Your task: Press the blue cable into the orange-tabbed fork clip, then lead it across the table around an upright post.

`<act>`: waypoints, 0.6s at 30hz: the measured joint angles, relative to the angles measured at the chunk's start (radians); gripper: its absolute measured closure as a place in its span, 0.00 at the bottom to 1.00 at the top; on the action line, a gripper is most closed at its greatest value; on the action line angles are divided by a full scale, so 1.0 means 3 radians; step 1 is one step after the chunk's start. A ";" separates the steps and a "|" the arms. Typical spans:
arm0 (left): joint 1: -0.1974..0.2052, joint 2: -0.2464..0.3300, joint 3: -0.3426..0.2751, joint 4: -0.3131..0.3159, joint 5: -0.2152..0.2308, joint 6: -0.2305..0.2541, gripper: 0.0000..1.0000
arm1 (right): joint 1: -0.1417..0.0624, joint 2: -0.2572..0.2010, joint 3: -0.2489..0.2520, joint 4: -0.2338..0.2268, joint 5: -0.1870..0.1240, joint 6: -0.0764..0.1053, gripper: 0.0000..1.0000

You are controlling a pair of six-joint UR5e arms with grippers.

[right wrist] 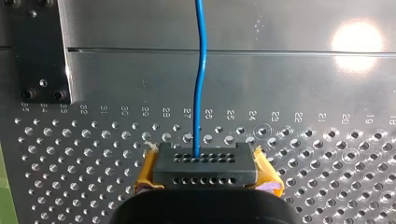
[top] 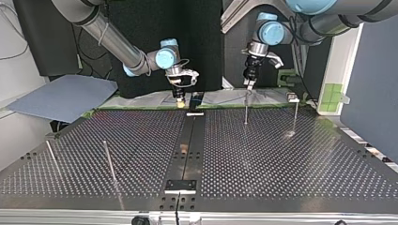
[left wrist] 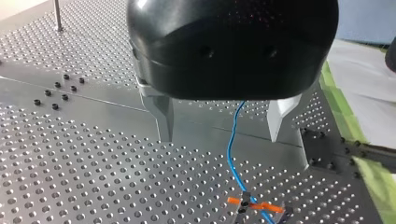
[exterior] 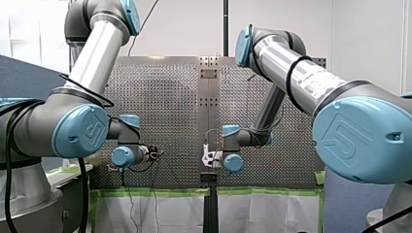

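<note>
Our chief worry was the blue cable (left wrist: 231, 149) slipping out of the orange-tabbed fork clip (left wrist: 254, 205). The cable ran from under our left end effector (left wrist: 222, 138), passed between its two metal fingers (left wrist: 163, 116) and crossed the clip just ahead of them. We could not tell whether it was pressed fully home. Those fingers stood wide apart and gripped nothing, so nothing pinned the cable at the clip.

Our right end effector (right wrist: 205, 170) was closed on the cable. A black block (right wrist: 204, 163) pierced with rows of small holes sat between its yellow pads (right wrist: 148, 173), and the cable led straight away from it over the bench (right wrist: 327, 177). We judged that a hard pull from that side could drag the thin line off the small clip. Too little tension could let it sag and miss the post.

In the top view, two upright posts (top: 245, 110) stood at 3 o'clock and two more at 8 o'clock. The left end effector hung just above the nearer 3 o'clock post, so a careless descent could strike it.

The bench was grey metal, evenly perforated, with a smooth strip down its middle. The cable looked round, thin and glossy. The clip was small with flat orange tabs, and the posts were slim bare rods.
</note>
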State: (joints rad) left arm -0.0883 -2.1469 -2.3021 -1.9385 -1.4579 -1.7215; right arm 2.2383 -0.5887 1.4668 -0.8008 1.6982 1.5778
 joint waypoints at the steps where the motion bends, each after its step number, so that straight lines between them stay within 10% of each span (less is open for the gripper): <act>1: -0.0008 -0.0027 0.0017 0.0028 -0.0009 0.0013 0.00 | 0.0002 0.0000 0.0000 0.0000 0.0000 0.0001 1.00; 18: -0.0114 -0.0345 0.0091 0.0210 -0.0207 0.0136 0.00 | -0.0008 0.0000 0.0001 0.0000 0.0000 0.0001 1.00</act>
State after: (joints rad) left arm -0.1225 -2.2504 -2.2749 -1.8756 -1.5199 -1.6808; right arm 2.2360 -0.5885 1.4669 -0.8007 1.6982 1.5782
